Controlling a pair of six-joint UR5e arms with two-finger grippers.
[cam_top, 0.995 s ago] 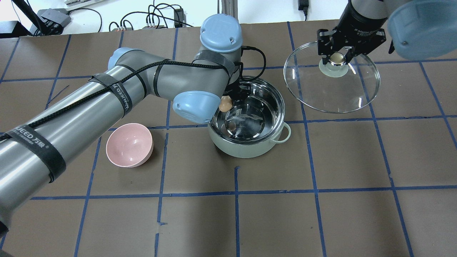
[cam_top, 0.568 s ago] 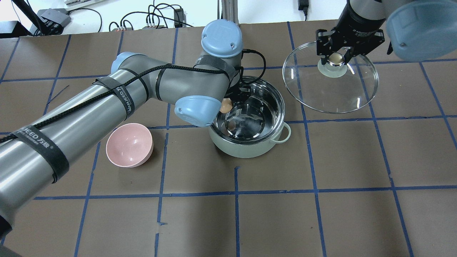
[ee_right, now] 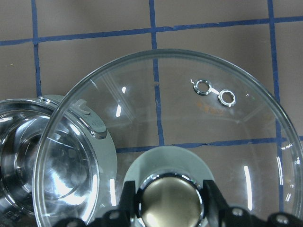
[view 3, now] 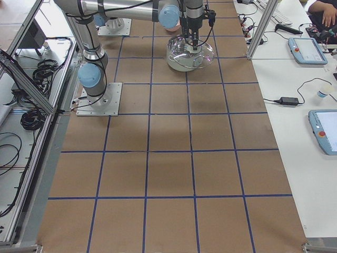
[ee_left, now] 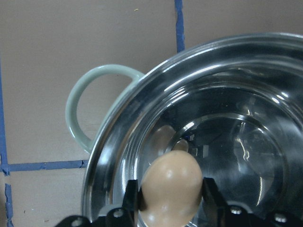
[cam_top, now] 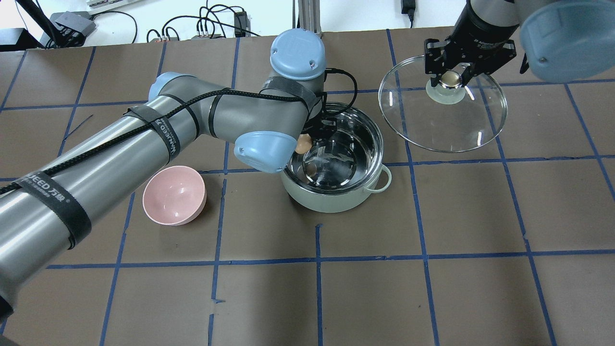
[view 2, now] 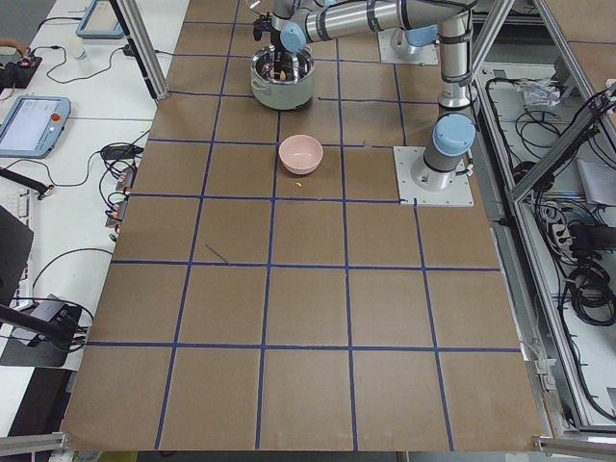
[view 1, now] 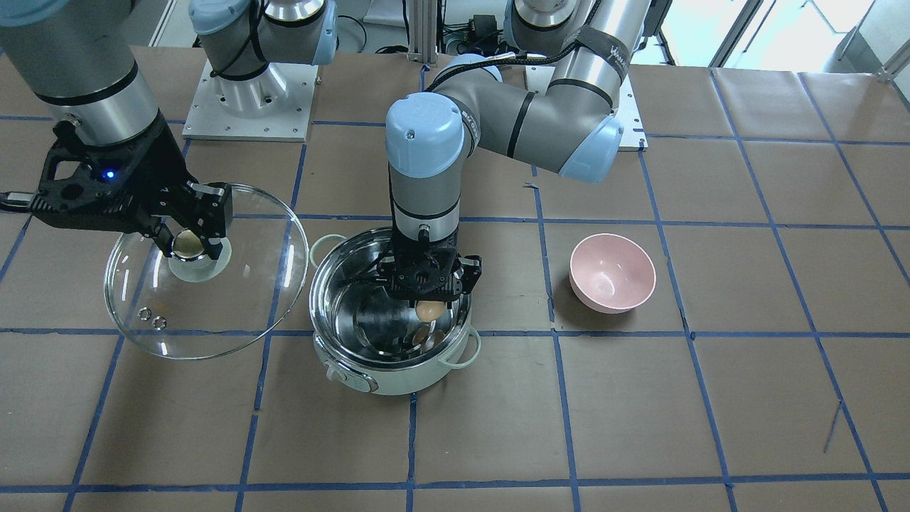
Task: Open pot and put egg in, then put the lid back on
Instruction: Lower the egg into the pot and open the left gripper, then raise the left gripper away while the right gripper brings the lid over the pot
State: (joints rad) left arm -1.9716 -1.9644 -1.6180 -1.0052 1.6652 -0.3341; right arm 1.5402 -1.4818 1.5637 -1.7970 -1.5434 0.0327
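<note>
Lid off and held out to one side of pot, knob clamped between fingers of right claw; so much for the first step, with pot standing bare-mouthed on worktop. Egg not yet set down: pinched in left claw, fingers parted only to its width, low inside steel rim near pot's wall and, judging by reflection beneath, seemingly short of the bottom. Remains, by the look of it, to lower and release egg, draw left arm clear, then bring lid across and seat it on pot.
</note>
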